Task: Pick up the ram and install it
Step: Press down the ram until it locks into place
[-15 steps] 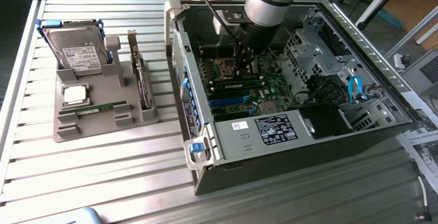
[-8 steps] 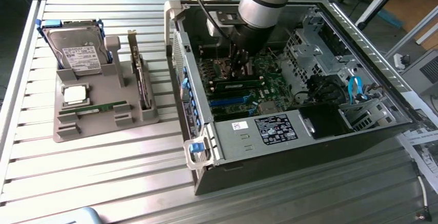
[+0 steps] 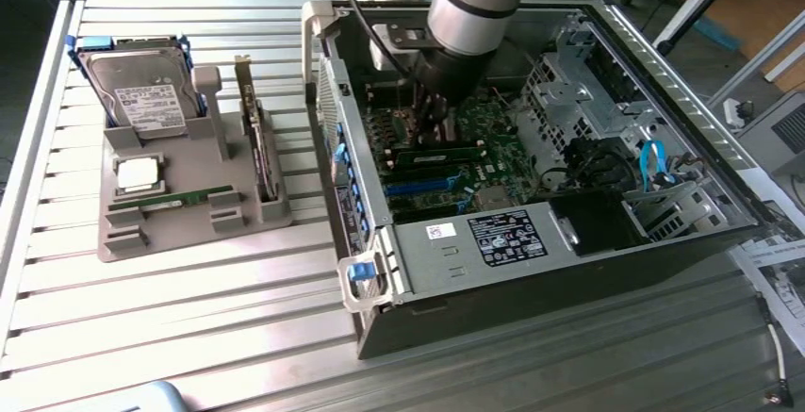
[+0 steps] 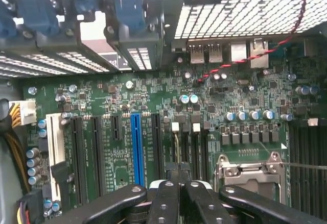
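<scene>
our fingers [image 4: 179, 175] are clenched together, black tips meeting just above the green motherboard [image 4: 153, 106] beside its blue slot [image 4: 136, 147] and the silver cpu socket [image 4: 250, 168]; we see nothing gripped between them. in the exterior view our arm [image 3: 472, 16] reaches down into the open computer case [image 3: 529, 233], which lies on its side on the slatted metal table [image 3: 164, 308]. one ram [image 3: 435, 156] stick sits in the board just below our wrist. a second ram stick [image 3: 170, 201] lies flat on the grey holder tray [image 3: 188, 223] at the exterior view's left, well apart from the case. on that tray we also see a hard drive [image 3: 145, 91], a square silver chip [image 3: 136, 174] and an upright expansion card [image 3: 258, 139].
</scene>
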Tool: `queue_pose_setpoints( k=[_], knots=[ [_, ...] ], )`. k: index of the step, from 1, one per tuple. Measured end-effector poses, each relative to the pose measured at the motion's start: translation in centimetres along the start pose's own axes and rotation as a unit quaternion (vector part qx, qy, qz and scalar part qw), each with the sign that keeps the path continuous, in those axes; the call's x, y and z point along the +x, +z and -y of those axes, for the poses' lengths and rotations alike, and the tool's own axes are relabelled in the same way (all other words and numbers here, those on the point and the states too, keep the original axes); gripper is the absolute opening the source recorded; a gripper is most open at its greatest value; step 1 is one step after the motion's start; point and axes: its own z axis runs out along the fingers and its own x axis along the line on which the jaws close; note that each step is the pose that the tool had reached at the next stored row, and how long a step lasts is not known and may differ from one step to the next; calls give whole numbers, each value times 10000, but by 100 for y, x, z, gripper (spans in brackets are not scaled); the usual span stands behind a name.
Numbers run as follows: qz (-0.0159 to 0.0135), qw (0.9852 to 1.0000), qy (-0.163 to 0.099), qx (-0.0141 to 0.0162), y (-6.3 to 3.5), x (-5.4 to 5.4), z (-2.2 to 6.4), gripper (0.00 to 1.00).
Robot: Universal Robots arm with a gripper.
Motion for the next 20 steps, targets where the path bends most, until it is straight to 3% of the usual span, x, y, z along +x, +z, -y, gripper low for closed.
queue_pose_setpoints(
  k=[8,20],
  knots=[
    [1,10000,0,0,59,4,-68,11],
    [-1,10000,0,0,160,8,-88,11]
  ],
)
